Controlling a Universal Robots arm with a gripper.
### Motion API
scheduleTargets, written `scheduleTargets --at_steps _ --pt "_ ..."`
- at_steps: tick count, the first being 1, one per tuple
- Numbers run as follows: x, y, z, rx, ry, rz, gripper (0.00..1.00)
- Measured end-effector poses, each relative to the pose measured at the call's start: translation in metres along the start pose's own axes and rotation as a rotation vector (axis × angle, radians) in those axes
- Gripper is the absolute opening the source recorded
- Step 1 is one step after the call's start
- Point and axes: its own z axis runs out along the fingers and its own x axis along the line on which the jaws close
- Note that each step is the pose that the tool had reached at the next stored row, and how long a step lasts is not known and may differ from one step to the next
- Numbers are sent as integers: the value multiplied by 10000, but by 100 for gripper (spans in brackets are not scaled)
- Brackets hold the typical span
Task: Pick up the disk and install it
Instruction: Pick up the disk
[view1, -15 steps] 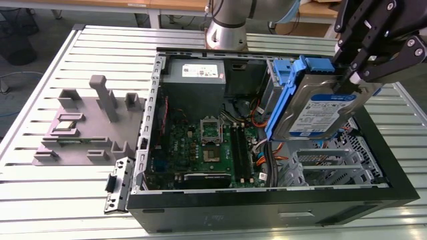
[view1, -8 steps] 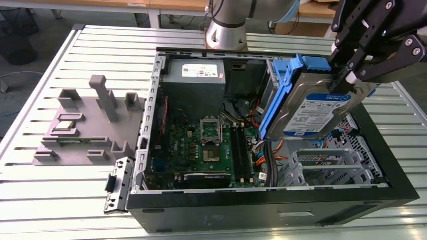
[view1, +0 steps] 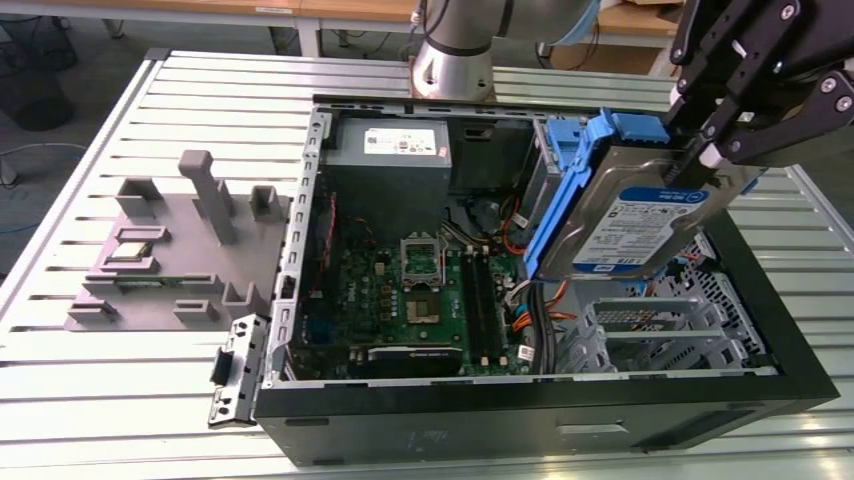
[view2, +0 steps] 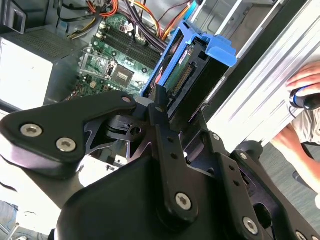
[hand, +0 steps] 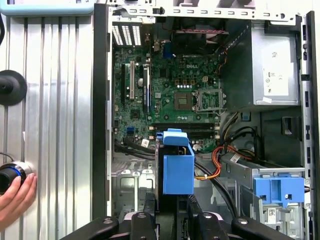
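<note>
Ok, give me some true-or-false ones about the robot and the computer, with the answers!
1. The gripper is holding the disk over the computer case. True.
2. The computer case is closed up. False: it is open, and the green circuit board shows inside.
3. A grey plastic holder sits on the table, on the exterior view's left of the case. True.
4. The disk lies flat on the table. False: it is tilted on its edge, up in the air.
</note>
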Motion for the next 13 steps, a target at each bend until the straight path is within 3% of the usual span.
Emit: scheduleTargets --at_steps 8,13 --pt "-3 -110 -5 -8 0 0 35" --pt "8 -118 -5 -8 0 1 35"
